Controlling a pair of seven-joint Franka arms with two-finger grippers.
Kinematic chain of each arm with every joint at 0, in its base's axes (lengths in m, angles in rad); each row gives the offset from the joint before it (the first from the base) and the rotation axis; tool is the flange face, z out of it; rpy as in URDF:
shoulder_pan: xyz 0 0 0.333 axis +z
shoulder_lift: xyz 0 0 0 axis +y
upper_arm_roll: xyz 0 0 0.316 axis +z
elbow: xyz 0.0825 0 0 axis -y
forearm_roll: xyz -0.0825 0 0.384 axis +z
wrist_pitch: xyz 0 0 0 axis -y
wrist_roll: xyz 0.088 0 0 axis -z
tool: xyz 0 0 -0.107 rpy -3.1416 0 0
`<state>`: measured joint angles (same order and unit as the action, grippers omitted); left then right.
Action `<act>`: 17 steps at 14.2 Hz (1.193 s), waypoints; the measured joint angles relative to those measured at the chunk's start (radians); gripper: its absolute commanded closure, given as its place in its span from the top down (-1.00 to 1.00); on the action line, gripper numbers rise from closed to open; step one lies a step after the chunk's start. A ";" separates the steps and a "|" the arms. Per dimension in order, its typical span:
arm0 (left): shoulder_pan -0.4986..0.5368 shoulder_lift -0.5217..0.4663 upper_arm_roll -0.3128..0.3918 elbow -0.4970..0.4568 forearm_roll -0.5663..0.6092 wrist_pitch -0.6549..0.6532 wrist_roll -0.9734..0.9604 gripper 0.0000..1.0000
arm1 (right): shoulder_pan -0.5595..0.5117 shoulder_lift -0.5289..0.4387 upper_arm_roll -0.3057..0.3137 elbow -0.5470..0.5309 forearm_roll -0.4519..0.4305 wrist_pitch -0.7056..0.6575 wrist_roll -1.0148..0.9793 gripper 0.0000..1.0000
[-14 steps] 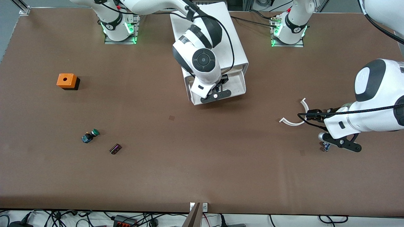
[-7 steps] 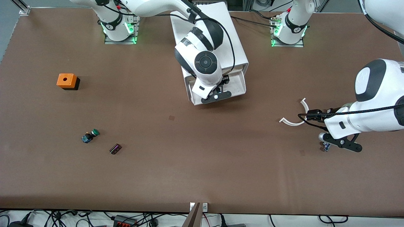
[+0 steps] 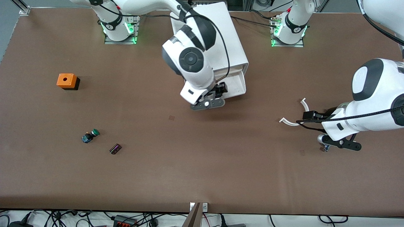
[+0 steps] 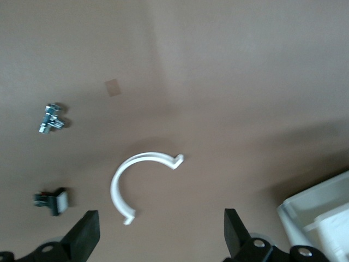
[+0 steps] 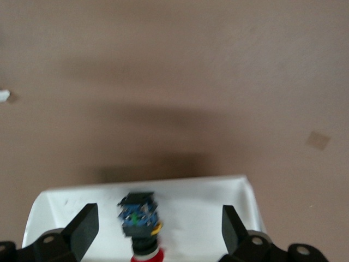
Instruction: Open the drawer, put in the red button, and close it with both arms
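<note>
Front view: at upper centre the drawer (image 3: pixel 235 84) stands pulled out of the white cabinet (image 3: pixel 217 34). The right hand (image 3: pixel 209 102) hangs over its front edge. At the right edge the left hand (image 3: pixel 342 144) hangs high over the counter (image 3: pixel 202 176) by a white curved clip (image 3: pixel 295 121).

Left wrist view: the left hand's fingers (image 4: pixel 86 233) are spread, holding nothing.

Right wrist view: low in the frame the red button (image 5: pixel 142 218) lies in the drawer between spread, empty fingers (image 5: pixel 82 226). Opening and placing look done; closing remains.
</note>
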<state>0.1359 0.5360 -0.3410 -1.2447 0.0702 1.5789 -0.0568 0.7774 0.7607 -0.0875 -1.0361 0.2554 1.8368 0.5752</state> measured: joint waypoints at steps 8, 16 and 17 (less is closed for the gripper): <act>-0.173 0.027 -0.008 -0.130 -0.024 0.294 -0.454 1.00 | -0.043 -0.045 -0.270 0.006 0.000 -0.002 -0.024 1.00; -0.360 0.028 -0.028 -0.289 -0.024 0.446 -0.700 1.00 | -0.058 -0.096 -0.300 0.006 -0.083 -0.070 -0.044 1.00; -0.362 0.029 -0.038 -0.310 -0.024 0.459 -0.711 1.00 | -0.078 -0.096 -0.300 0.005 -0.083 -0.072 -0.063 1.00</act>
<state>-0.2262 0.5645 -0.3788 -1.5550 0.0463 2.0381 -0.7674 0.6998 0.6648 -0.3875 -1.0307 0.1727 1.7645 0.5124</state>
